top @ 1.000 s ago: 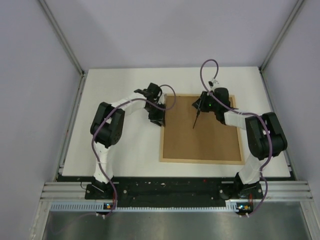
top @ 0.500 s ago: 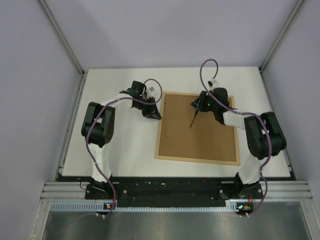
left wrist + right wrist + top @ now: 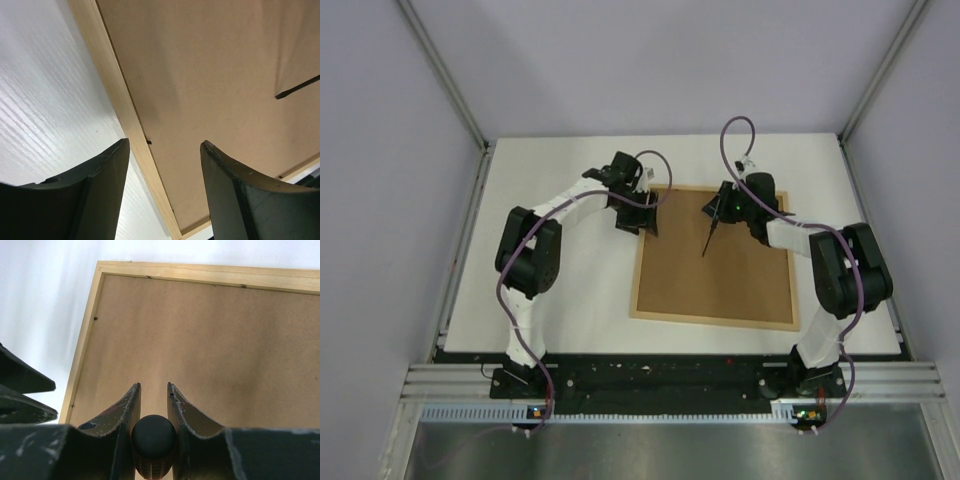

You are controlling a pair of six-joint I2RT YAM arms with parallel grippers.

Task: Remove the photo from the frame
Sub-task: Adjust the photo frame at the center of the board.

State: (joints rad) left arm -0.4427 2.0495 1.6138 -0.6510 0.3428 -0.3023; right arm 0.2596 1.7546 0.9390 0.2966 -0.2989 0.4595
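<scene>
The large light-wood picture frame (image 3: 111, 75) lies face-down on the white table (image 3: 560, 300), its plain brown backing board (image 3: 720, 270) uppermost. The photo is hidden beneath. The left gripper (image 3: 165, 144) hovers released over the frame's far-left rim. The right gripper (image 3: 153, 386) grasps a black-handled screwdriver (image 3: 153, 437). The photo is probably thin, floppy and easily creased, so pinch a margin corner.
</scene>
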